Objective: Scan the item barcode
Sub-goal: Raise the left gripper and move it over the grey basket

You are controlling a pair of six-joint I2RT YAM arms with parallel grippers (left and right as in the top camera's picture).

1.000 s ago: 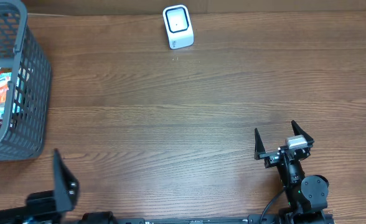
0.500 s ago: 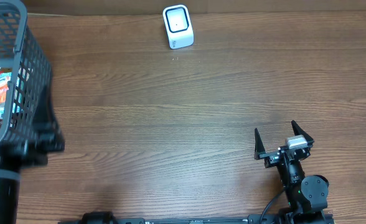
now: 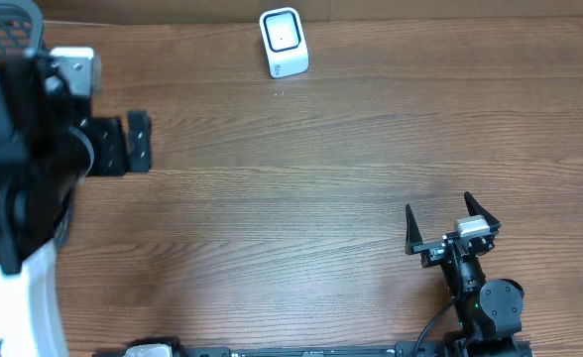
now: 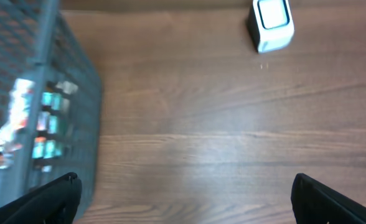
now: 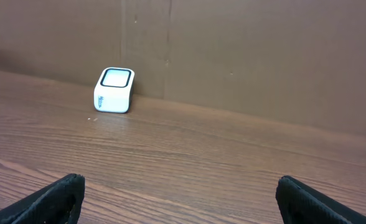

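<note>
We see a broad table top of brown wood-grain (image 3: 301,178), its grain running from side to side and filling almost all of the overhead view. Along its far edge stands a plain brown wall of flat board (image 5: 264,56), meeting the table in a straight line. A vertical seam (image 5: 170,50) divides two of its panels. The light is soft and even, leaving a pale sheen (image 4: 233,146) on the wood in the left wrist view and only faint shadows.
</note>
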